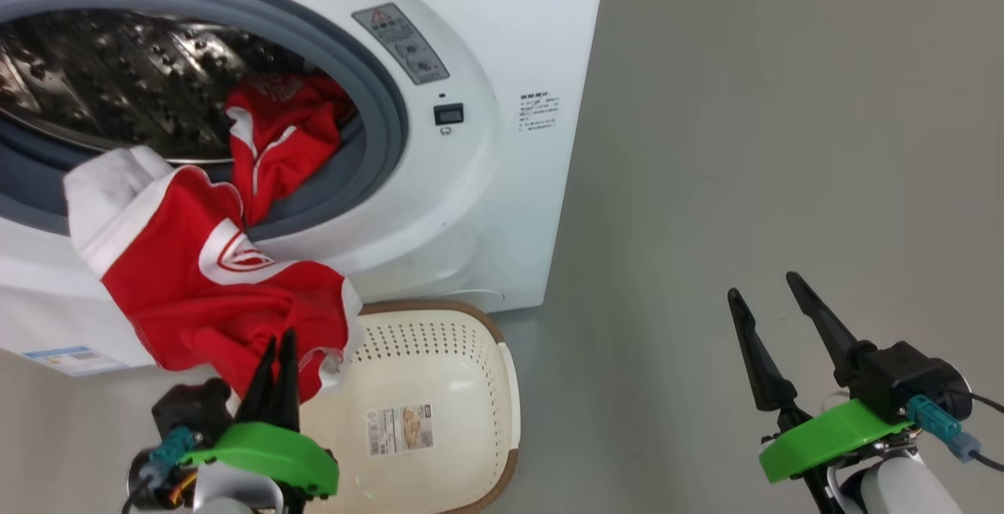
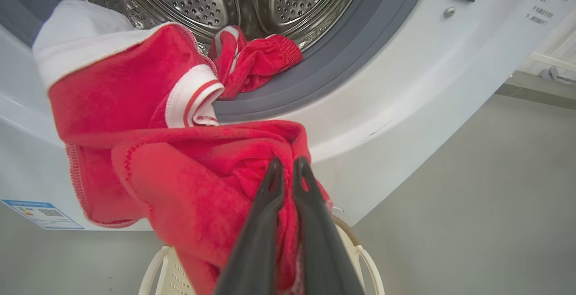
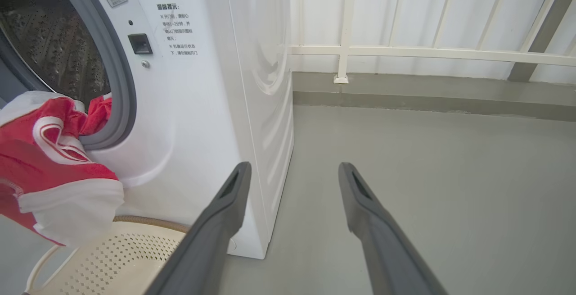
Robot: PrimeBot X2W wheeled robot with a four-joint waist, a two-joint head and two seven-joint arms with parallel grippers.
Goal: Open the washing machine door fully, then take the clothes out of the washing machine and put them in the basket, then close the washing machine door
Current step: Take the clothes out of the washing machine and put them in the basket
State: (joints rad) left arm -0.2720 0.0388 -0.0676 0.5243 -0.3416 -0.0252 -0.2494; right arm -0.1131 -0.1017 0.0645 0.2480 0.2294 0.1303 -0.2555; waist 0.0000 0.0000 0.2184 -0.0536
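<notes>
left claw (image 1: pixel 280 339) clamped on red jersey (image 1: pixel 188 278) hanging out of the washing machine (image 1: pixel 502 184) mouth; basket (image 1: pixel 471 357) just below. right claw (image 1: pixel 762 284) apart, beside the machine. risk: tail snags on grey seal (image 1: pixel 376 145), jersey slips free.

- The grey floor (image 1: pixel 745 145) is carrying everything here, stretching smoothly to the robot's right.
- The washing machine (image 1: pixel 502 208) is standing directly on the floor.
- The basket (image 1: pixel 459 353) is sitting on the floor just in front of the washing machine, its brown rim reaching the white front.
- A white railing (image 3: pixel 405 54) is rising from a low kerb (image 3: pixel 427 97) along the floor's far edge.
</notes>
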